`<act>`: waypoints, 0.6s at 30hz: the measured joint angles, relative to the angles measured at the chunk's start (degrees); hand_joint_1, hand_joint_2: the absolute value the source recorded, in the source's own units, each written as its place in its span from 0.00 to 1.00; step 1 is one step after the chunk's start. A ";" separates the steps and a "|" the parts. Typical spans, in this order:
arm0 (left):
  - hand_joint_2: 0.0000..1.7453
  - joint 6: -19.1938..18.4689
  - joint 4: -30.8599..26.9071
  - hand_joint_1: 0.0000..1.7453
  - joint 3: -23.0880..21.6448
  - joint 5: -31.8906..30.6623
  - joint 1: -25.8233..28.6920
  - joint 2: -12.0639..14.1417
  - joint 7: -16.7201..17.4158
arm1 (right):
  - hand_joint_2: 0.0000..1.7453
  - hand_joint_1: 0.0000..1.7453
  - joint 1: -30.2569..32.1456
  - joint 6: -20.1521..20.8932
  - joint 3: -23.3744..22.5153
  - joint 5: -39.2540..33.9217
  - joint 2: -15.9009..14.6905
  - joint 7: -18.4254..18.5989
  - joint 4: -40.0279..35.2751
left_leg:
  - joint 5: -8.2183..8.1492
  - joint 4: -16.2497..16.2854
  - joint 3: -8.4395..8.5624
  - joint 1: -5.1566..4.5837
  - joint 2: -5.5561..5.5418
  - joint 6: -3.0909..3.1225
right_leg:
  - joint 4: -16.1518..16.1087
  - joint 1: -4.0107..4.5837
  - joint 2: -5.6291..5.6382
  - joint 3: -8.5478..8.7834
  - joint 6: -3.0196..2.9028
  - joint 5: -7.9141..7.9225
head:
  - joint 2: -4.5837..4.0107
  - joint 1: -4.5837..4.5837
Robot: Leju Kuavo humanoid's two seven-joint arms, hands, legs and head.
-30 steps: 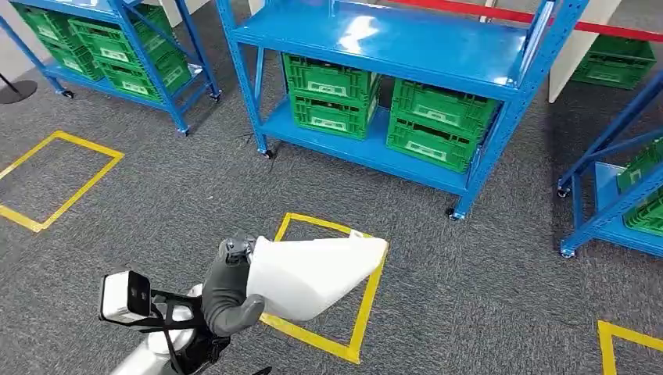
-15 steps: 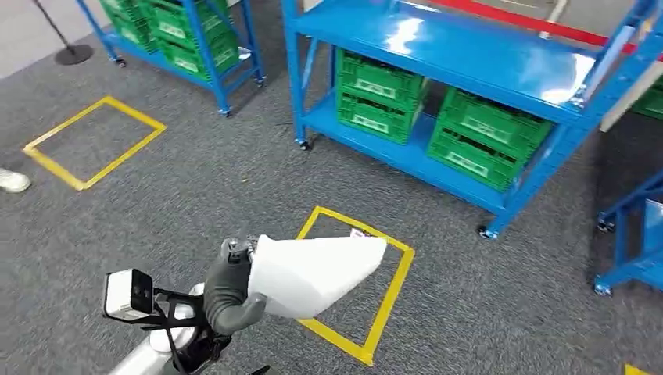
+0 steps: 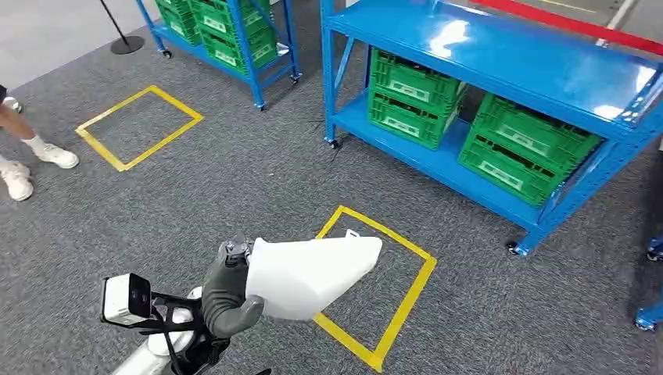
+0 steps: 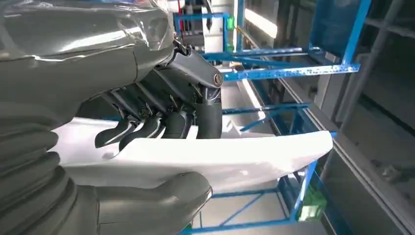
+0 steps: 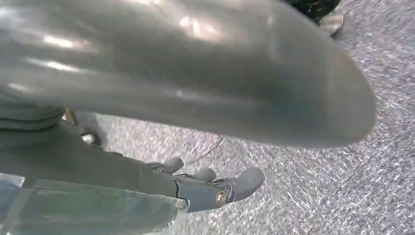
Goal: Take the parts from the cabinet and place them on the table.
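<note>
Fingers [image 4: 147,128] clamp white part [image 3: 313,267] (unlabelled).

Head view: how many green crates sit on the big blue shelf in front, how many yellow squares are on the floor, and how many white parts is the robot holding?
green crates: 4
yellow squares: 2
white part: 1
Total: 7

White moulded plastic part [image 3: 313,275], tapered, tilted upward in left hand [image 3: 228,293] above carpet
</note>
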 joint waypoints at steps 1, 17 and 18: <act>1.00 0.00 0.06 1.00 0.00 0.00 0.00 0.04 0.00 | 0.00 0.00 0.01 0.00 0.02 0.00 -0.04 0.00 0.00 | 0.10 1.46 -0.91 0.15 0.09 -0.09 | 0.00 0.04 -0.54 0.02 0.02 -0.06 | 0.00 0.04; 1.00 0.18 -0.07 1.00 -0.24 -0.33 -0.85 -0.44 -0.02 | 0.00 0.00 -0.23 0.00 0.24 0.17 0.02 0.18 0.00 | 9.49 -19.20 9.02 -0.96 -2.75 3.31 | 16.47 0.49 0.80 -8.00 0.97 -6.69 | 0.00 0.83; 1.00 0.24 -0.07 1.00 -0.26 -0.35 -0.86 -0.44 -0.02 | 0.00 0.00 -0.24 0.00 0.26 0.22 -0.02 0.20 0.00 | 9.45 -19.06 9.03 -0.95 -3.51 3.26 | 13.38 0.43 0.87 -6.67 1.50 -4.98 | 0.00 0.81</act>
